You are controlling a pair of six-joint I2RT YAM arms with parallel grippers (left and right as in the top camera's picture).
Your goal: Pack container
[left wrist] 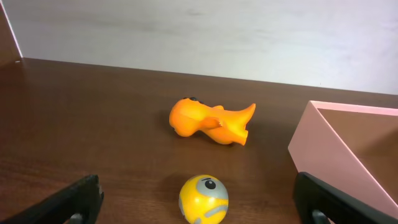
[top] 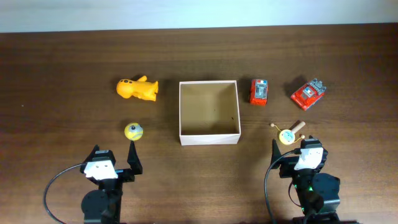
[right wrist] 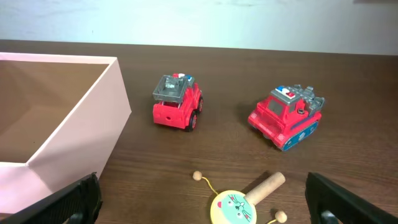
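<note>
Both the left jaws and the right jaws are seen spread wide and empty, with the container (top: 209, 139) standing on the tabletop (top: 62, 93) ahead of them, between the two pairs.

Only the dark tips of the jaws are caught at the lower corners of each wrist view. A yellow ball (left wrist: 203, 199) is seen between and just ahead of the left jaws, its underside cut off by the frame. An orange figure (left wrist: 211, 122) lies farther ahead. The container is cropped in both wrist views. A rattle (right wrist: 239, 204) lies between the right jaws, its disc clipped by the lower edge. A red truck (right wrist: 178, 102) and a red tank (right wrist: 287, 117) are set beyond it, apart.
</note>
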